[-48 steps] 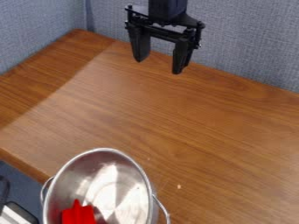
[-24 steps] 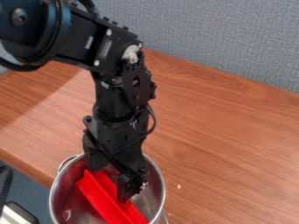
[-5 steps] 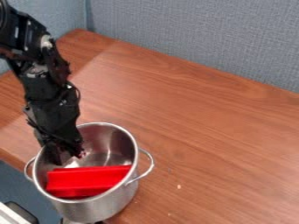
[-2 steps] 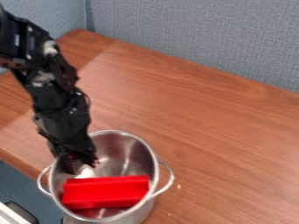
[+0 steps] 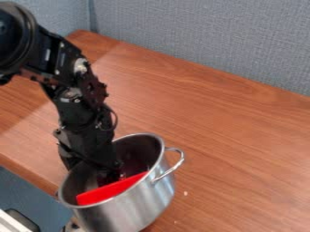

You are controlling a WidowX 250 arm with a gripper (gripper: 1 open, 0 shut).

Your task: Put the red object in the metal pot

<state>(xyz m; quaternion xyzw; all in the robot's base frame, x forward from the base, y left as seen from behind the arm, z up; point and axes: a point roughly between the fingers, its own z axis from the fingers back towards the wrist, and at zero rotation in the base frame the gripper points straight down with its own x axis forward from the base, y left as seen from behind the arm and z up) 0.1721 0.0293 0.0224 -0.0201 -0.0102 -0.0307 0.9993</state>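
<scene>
Red plastic, the red object [image 5: 107,189], is seen lying inside the metal pot [image 5: 151,195] on the wooden worktop [image 5: 230,118], so the placing step is judged to be at its end. The pincer [image 5: 100,169] is lowered into the pot's mouth, but whether it is spread or pinching cannot be told here. A straight lift clear of the rim is called for next, without the pot being tipped.

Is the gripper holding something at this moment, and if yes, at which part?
It cannot be told. The gripper reaches down into the metal pot, its fingertips hidden behind the rim; the red object lies inside, just below it.
</scene>
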